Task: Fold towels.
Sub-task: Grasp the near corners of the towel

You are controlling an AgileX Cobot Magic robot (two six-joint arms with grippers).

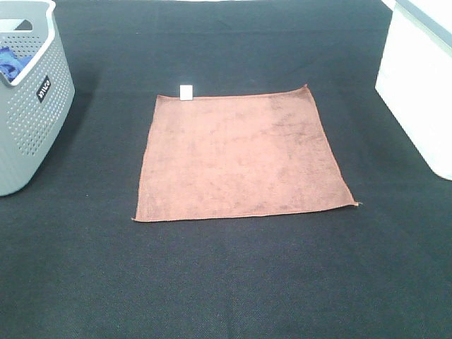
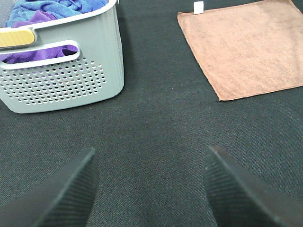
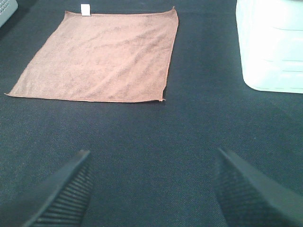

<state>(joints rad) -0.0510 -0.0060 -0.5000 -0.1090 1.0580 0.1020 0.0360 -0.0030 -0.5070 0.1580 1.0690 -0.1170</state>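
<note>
here's the towel [image 1: 244, 157], spread flat in the middle of the dark table [image 1: 226, 282], a single layer, unfolded, all four corners out. its little white tag [image 1: 186, 92] pokes off the far edge, close to the far left corner.

over on the left stands the grey basket [image 1: 32, 116] with its dotted wall, well apart from the towel, with a blue cloth [image 1: 10, 62] inside. the left wrist view also catches a purple cloth [image 2: 42, 52] showing through the handle hole. on the right a white bin [image 1: 417, 92] sits by the table's edge, also apart from the towel.

left gripper [image 2: 150, 161]: fingers [image 2: 71, 189] spread wide, gripping nothing, hanging over bare table on the near side, basket to one side and towel to the other. right gripper [image 3: 154, 158]: same story, fingers [image 3: 246, 189] released and wide apart, empty, over bare table short of the towel's near edge, the white bin off to its side. both are clear of the towel.
</note>
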